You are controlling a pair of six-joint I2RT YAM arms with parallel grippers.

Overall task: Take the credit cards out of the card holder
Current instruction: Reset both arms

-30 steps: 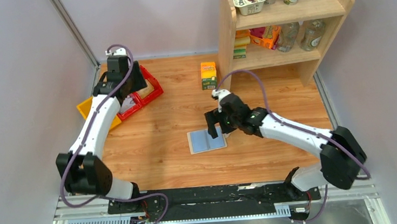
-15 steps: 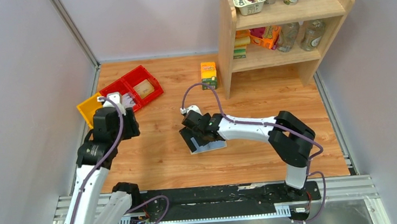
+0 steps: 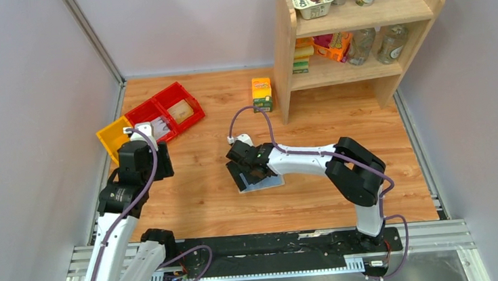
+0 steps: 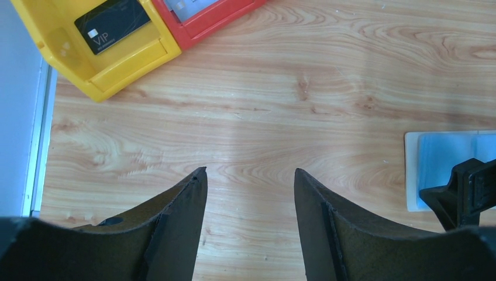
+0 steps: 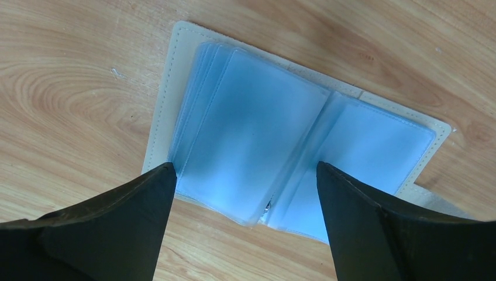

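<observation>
The right gripper (image 5: 245, 167) has its two dark jaws spread wide, with nothing pinched between them. They point down over the card holder (image 5: 263, 134), one fingertip at each side of its near edge; whether they touch it cannot be told. The card holder lies spread open and flat on the wooden table (image 3: 202, 185), a little near of the middle, its light blue clear sleeves facing up and fanned at one side, with a pale beige border around them. The right arm reaches leftward to it from its base at the near right. The left gripper (image 4: 250, 171) also has its jaws spread and holds nothing; it hangs above bare wood on the left side of the table, well apart from the card holder. Just beyond it, toward the far left, sits a yellow bin (image 4: 126, 55) with a black card marked VIP (image 4: 112, 24) lying inside. A red bin (image 4: 219, 20) touches the yellow one on its right and holds a grey card (image 4: 190, 6), partly cut off at the picture's edge. At the far right stands a wooden shelf (image 3: 417, 0), with a small juice carton (image 3: 261, 93) on the table to its left.
</observation>
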